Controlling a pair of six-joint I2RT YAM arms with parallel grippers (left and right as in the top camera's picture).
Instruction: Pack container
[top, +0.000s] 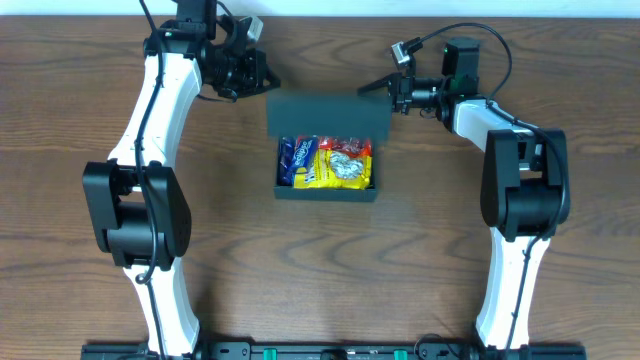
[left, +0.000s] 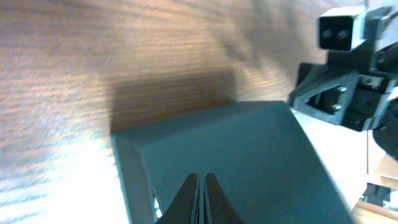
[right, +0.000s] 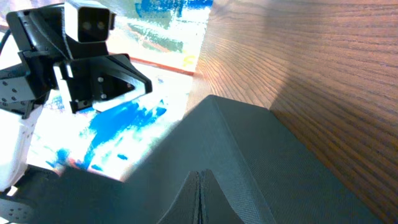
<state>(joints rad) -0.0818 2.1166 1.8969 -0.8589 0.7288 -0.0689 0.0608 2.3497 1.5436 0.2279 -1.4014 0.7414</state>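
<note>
The container is a dark teal-black box in the middle of the table. Its flap lid stands open toward the back. Inside lie several snack packets in blue, yellow and red. My left gripper is shut and empty, just off the lid's back left corner. In the left wrist view its closed fingers point at the lid. My right gripper is shut and empty at the lid's back right corner. In the right wrist view its closed fingers sit over the lid.
The wooden table surrounds the box. Each wrist view shows the other arm's camera and gripper mount beyond the lid: the right one in the left wrist view, the left one in the right wrist view.
</note>
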